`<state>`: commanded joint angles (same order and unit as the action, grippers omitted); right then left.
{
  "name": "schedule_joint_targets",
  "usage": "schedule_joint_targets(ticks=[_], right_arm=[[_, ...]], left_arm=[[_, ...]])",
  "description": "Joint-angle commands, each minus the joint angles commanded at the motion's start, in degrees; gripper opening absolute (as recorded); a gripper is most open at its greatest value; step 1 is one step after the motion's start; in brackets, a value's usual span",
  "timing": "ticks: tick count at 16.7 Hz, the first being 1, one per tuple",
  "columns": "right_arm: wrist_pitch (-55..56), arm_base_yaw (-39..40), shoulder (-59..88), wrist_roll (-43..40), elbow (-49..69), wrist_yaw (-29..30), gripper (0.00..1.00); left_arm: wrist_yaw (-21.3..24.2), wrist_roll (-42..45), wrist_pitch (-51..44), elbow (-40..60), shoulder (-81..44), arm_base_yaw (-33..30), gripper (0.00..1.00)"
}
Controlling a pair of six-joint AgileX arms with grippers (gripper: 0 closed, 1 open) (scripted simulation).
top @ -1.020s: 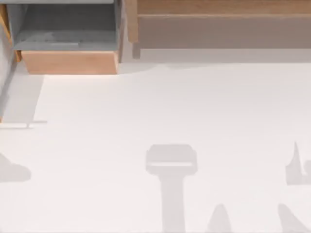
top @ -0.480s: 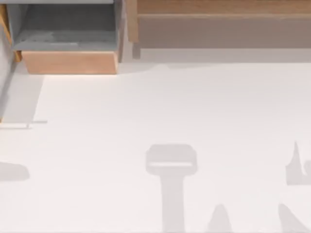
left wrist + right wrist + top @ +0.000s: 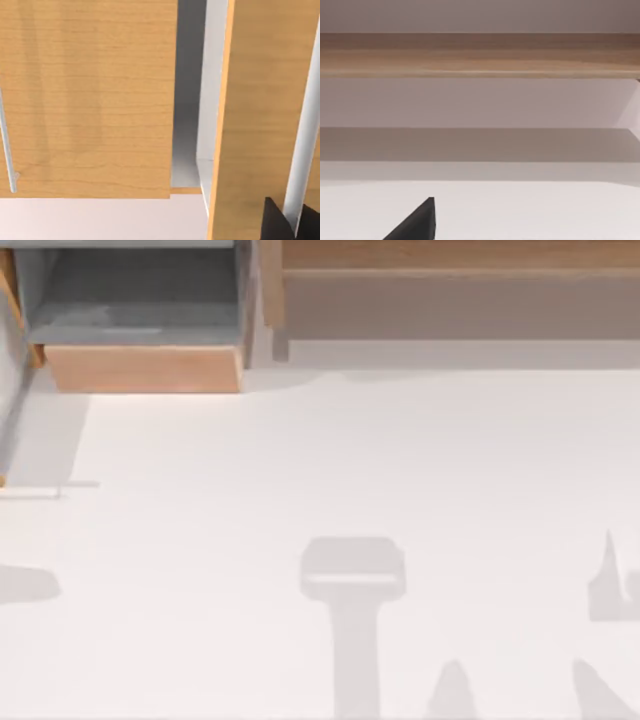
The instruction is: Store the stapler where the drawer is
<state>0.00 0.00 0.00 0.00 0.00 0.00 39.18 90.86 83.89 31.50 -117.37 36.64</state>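
Drawer: we see the drawer (image 3: 145, 368) in the upper left of the top view, at the far edge of the worktop (image 3: 330, 460). It stands open, with the tan front panel toward the worktop and the grey floor and walls showing behind it.
Drawer floor: a pale streak lies across the grey floor, and we cannot tell what it is.
Shelf: the shelf (image 3: 450, 302) runs along the upper right of the top view, just beside the drawer.
Left gripper: in the left wrist view the left gripper (image 3: 295, 224) sits tight against a tan wood panel (image 3: 260, 110). Its two dark tips stand on either side of a pale bar (image 3: 304, 140) that runs along that panel. We cannot tell whether they clamp the bar or merely flank it.
Second panel: a wider wood face (image 3: 90, 100) stands beside the first across a grey gap, with a thin metal rod (image 3: 6, 145) near its edge.
Right gripper: in the right wrist view the right gripper (image 3: 417, 225) shows as one dark tip low over the worktop, facing the shelf. We cannot tell whether it is open or closed.
Shadows: grey shadows lie along the lower part of the top view, a T-shaped one at lower centre.
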Motion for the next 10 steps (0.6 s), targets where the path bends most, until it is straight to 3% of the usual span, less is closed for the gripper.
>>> schedule_joint_targets(ticks=[6,10], right_arm=[[0.0,0.0,0.0,0.0,0.0,0.0,1.00],[0.0,0.0,0.0,0.0,0.0,0.0,1.00]], left_arm=[[-5.3,-0.2,-5.2,9.5,-3.8,-5.2,0.00],[-5.9,-0.3,-5.8,10.5,-4.3,-5.7,0.00]])
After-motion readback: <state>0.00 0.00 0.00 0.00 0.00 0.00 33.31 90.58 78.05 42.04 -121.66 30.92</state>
